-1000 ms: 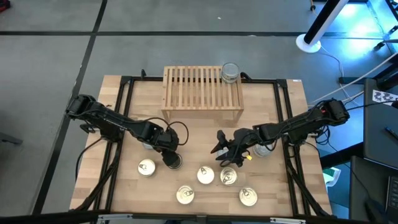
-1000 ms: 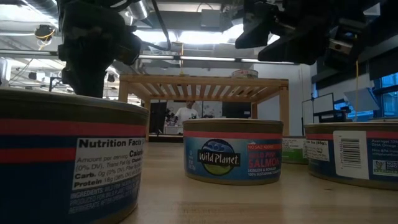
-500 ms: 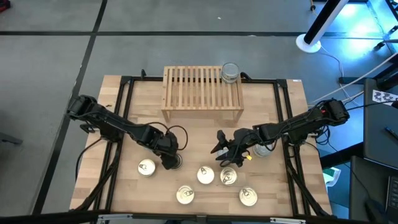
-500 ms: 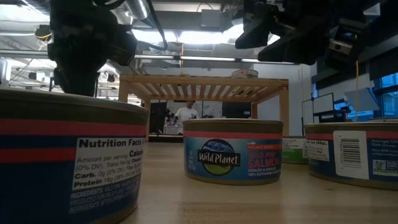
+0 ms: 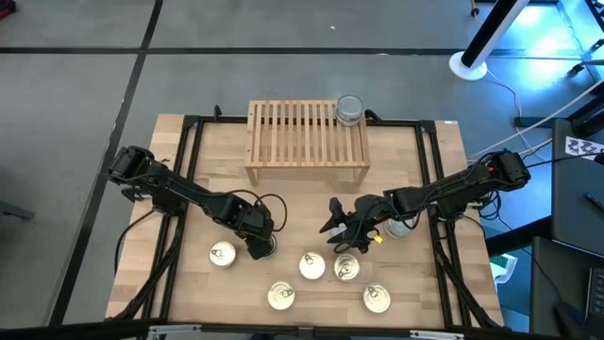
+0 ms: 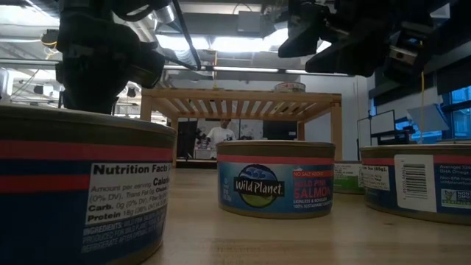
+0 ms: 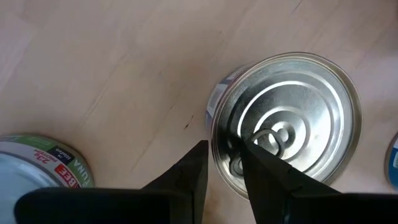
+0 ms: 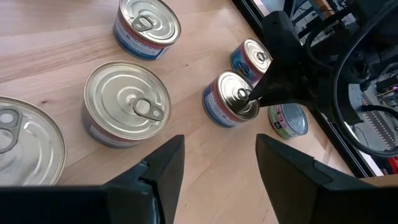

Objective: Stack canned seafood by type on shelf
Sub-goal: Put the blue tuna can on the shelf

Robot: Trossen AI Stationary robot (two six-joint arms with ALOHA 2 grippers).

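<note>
The left end effector (image 7: 224,163) straddles a tin's (image 7: 292,121) rim, fingers narrowly parted. A square, firm hold should prevent slipping. The right end effector (image 5: 342,229) hovers open, empty.

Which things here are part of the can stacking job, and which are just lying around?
Job: shelf; shelved can; silver can under left gripper; loose cans; right gripper, open above them.
Lying about: white floor stand; person in the room behind.
</note>
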